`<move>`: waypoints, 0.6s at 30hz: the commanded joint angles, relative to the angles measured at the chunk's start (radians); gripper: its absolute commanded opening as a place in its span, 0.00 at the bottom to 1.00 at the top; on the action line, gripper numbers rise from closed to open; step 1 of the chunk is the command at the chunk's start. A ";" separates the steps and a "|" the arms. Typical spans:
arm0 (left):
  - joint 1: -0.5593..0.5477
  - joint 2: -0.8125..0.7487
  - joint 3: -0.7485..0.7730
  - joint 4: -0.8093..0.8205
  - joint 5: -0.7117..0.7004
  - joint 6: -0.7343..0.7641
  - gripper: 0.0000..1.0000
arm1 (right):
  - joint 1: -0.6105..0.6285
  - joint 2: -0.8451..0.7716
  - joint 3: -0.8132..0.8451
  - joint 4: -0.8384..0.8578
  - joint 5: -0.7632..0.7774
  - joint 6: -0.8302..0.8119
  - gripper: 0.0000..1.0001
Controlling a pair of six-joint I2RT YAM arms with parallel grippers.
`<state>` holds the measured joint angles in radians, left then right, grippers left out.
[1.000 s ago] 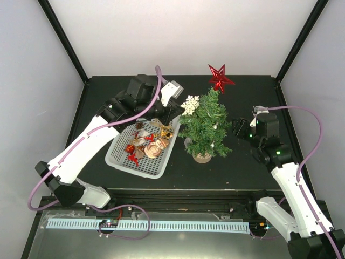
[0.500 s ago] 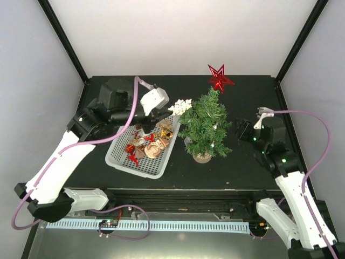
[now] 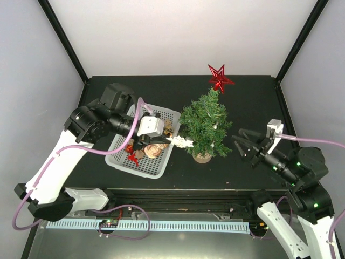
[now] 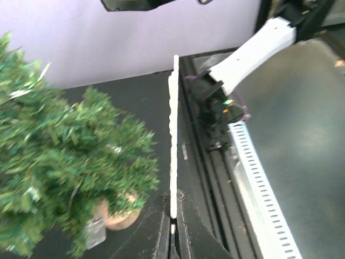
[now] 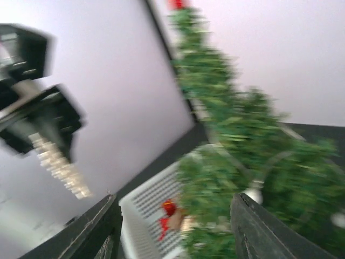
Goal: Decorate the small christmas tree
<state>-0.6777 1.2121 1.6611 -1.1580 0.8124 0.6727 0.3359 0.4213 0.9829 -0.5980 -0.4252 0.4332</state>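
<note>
The small christmas tree (image 3: 206,125) stands mid-table on its tan base, with a red star (image 3: 220,79) at its top. My left gripper (image 3: 161,140) is shut on a white snowflake ornament (image 3: 180,142), held edge-on at the tree's left side. In the left wrist view the snowflake (image 4: 173,135) rises as a thin white strip from the closed fingers (image 4: 161,229), with the tree (image 4: 64,167) to its left. My right gripper (image 3: 242,142) is open and empty, right of the tree and pointing at it. Its view shows the blurred tree (image 5: 242,156) between the fingers (image 5: 99,229).
The white mesh basket (image 3: 121,159) of ornaments sits left of the tree, under my left wrist; it also shows in the right wrist view (image 5: 151,216). Black frame posts rise at the back corners. The metal rail (image 3: 161,224) runs along the near edge.
My left arm swung slightly up and toward me, carrying the snowflake from the tree's far left to its near left. My right arm drew back and rose, turning its open gripper toward the tree.
</note>
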 commanded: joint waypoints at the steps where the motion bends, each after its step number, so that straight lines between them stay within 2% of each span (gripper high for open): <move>1: 0.005 0.086 0.121 -0.219 0.241 0.166 0.02 | 0.033 0.005 0.061 0.024 -0.374 -0.051 0.57; 5: 0.001 0.214 0.245 -0.392 0.334 0.243 0.02 | 0.060 0.029 0.105 0.017 -0.461 -0.055 0.59; 11: -0.034 0.268 0.266 -0.394 0.329 0.200 0.02 | 0.086 0.078 0.113 0.056 -0.506 -0.044 0.60; 18: -0.058 0.327 0.332 -0.395 0.341 0.156 0.01 | 0.126 0.166 0.090 0.055 -0.459 -0.095 0.60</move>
<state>-0.7193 1.5173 1.9224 -1.5208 1.0985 0.8375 0.4362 0.5465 1.0824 -0.5629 -0.8818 0.3714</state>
